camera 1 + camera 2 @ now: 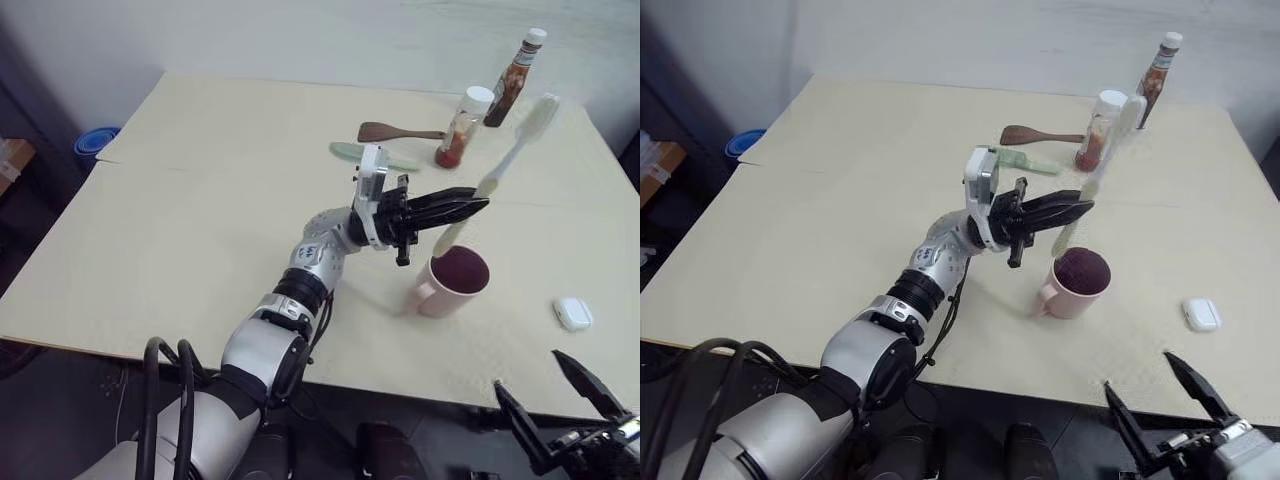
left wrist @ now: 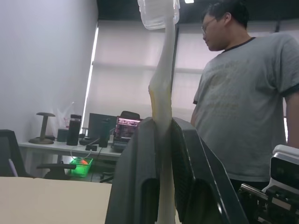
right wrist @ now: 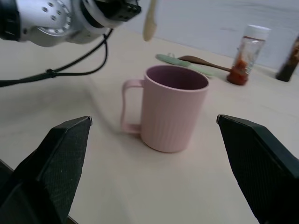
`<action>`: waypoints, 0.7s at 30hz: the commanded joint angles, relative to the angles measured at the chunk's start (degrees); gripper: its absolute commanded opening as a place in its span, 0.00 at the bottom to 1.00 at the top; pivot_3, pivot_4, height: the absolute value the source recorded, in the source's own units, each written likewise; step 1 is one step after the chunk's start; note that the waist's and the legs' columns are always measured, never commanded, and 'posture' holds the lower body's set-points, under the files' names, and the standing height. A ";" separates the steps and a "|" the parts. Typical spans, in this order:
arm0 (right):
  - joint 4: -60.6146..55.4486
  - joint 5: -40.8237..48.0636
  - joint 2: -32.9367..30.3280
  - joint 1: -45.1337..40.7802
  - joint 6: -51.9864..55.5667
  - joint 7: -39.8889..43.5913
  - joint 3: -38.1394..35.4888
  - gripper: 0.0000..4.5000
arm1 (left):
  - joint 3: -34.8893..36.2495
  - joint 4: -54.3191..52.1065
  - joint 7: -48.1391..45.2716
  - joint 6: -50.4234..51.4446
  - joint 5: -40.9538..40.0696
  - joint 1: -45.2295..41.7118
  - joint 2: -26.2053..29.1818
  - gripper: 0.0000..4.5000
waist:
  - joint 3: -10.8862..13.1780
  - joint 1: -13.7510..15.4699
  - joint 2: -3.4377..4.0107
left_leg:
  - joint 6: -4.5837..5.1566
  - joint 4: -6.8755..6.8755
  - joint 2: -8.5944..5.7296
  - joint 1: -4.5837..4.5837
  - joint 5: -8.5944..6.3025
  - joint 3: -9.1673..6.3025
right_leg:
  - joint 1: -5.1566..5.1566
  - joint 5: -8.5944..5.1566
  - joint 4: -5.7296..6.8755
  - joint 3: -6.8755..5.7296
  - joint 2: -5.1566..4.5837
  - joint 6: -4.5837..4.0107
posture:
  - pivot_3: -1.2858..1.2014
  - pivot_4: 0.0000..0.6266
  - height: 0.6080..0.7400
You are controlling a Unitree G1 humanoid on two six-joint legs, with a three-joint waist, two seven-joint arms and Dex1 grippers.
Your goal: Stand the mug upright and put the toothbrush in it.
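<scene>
Pale pink cylindrical mug [image 1: 452,284] stands upright on the counter [image 1: 180,220]. The left claw [image 1: 470,207], clamped on the slim white-cream toothbrush [image 1: 505,165], holds it tilted just above the mug's rim. The right claw [image 1: 548,392] gapes wide, empty, near the counter's edge.

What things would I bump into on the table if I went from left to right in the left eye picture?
Green flat utensil → pink mug → earbuds case. The wooden spatula, the jar, the sauce bottle and the toothbrush overlap these sideways, so I left them out.
</scene>
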 commanded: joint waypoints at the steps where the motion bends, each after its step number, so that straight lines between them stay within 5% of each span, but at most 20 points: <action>1: -2.94 0.02 -2.13 -2.77 0.51 -0.13 2.46 1.00 | -0.45 -1.16 0.97 -3.29 0.75 0.51 -7.99 0.02 | 0.00 -0.05 0.00 | -0.01 0.03 0.01 0.01 0.01 0.00 | 0.00 0.00 0.04 0.01 0.01 0.00 | 0.52 0.24 1.00; 10: -3.95 1.41 -5.13 -5.80 4.26 -4.48 1.63 1.00 | 0.53 9.78 7.84 -17.07 4.45 -0.07 -12.59 0.02 | 0.00 0.48 0.00 | -0.04 0.06 -0.02 -0.02 0.03 -0.03 | 0.00 0.00 0.04 -0.05 -0.02 0.01 | 0.52 0.24 1.00; 21: -7.06 0.35 -3.38 -1.02 4.26 -7.68 2.35 1.00 | 1.79 10.15 3.61 -12.04 1.29 -2.21 -16.37 0.02 | 0.01 0.31 -0.01 | 0.01 0.09 -0.10 -0.06 0.00 -0.02 | -0.01 0.01 0.02 -0.06 0.05 0.03 | 0.52 0.24 1.00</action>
